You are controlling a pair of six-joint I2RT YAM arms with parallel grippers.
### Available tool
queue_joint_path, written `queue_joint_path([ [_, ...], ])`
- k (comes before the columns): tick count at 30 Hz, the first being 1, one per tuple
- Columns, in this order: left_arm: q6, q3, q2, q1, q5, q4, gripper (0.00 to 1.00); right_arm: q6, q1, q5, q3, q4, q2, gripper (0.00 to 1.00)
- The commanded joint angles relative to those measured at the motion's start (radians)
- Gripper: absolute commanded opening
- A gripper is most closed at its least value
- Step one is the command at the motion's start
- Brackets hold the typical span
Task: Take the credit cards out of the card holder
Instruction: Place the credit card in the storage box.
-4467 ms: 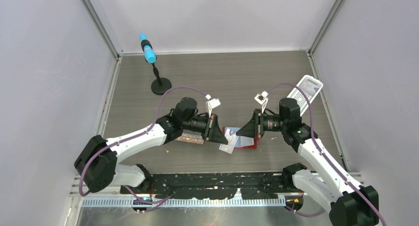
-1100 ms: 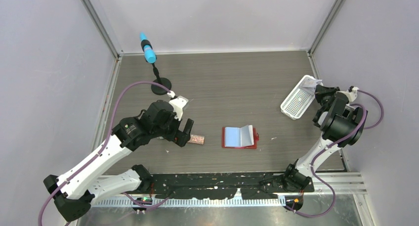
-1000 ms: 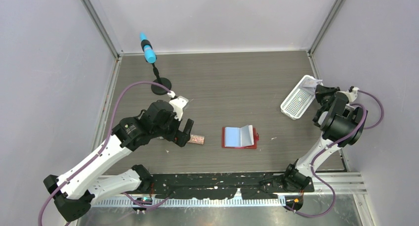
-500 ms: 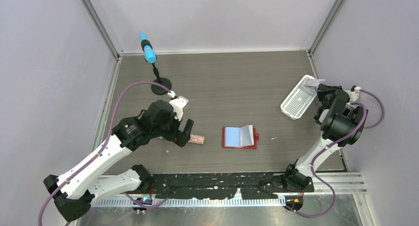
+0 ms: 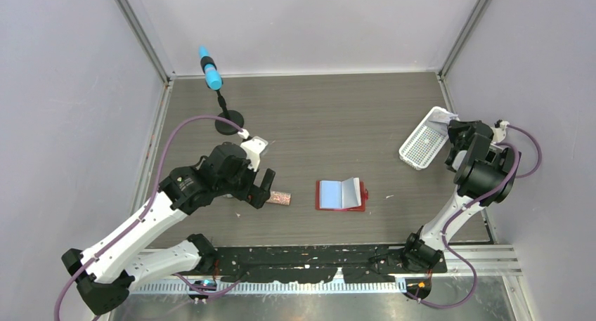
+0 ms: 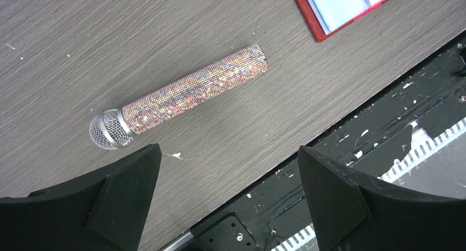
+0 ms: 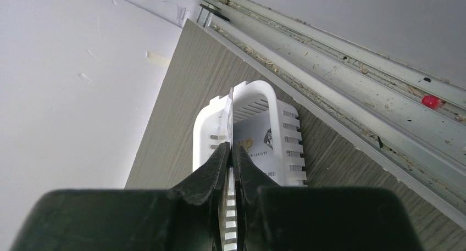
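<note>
The card holder (image 5: 341,194) lies open on the table, red with light blue pockets; its corner shows in the left wrist view (image 6: 340,4). My right gripper (image 5: 450,128) is over the white basket (image 5: 422,142) at the right. In the right wrist view its jaws (image 7: 231,146) stand a sliver apart on a credit card (image 7: 229,105) seen edge-on above the basket (image 7: 286,130). Another credit card (image 7: 258,146) with print lies inside the basket. My left gripper (image 6: 228,190) hangs wide open with nothing in it, near the table's front edge, left of the card holder.
A glittery microphone (image 6: 192,94) lies on the table between my left gripper (image 5: 256,187) and the card holder. A stand with a blue-tipped piece (image 5: 211,71) is at the back left. Side walls and a metal rail (image 7: 351,81) run close to the basket.
My right gripper has moved a long way over to the basket, its jaws have eased a little, and the card shows less above the rim. The left arm has moved away from the card holder and its gripper has opened wide; the card holder has not moved.
</note>
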Motion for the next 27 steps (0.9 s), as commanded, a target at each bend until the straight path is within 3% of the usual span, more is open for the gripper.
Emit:
queue_joint_path([
  [1,0.008,0.013,-0.025,-0.001,-0.019,0.017,1.0,0.024,0.0,0.008,0.051,-0.053,0.012,0.15],
  [13,0.007,0.013,-0.028,-0.001,-0.02,0.019,1.0,-0.042,0.0,0.028,0.113,-0.236,-0.033,0.25],
  [27,-0.004,-0.001,-0.06,-0.001,-0.043,0.028,1.0,-0.12,0.002,0.122,0.26,-0.576,-0.134,0.34],
])
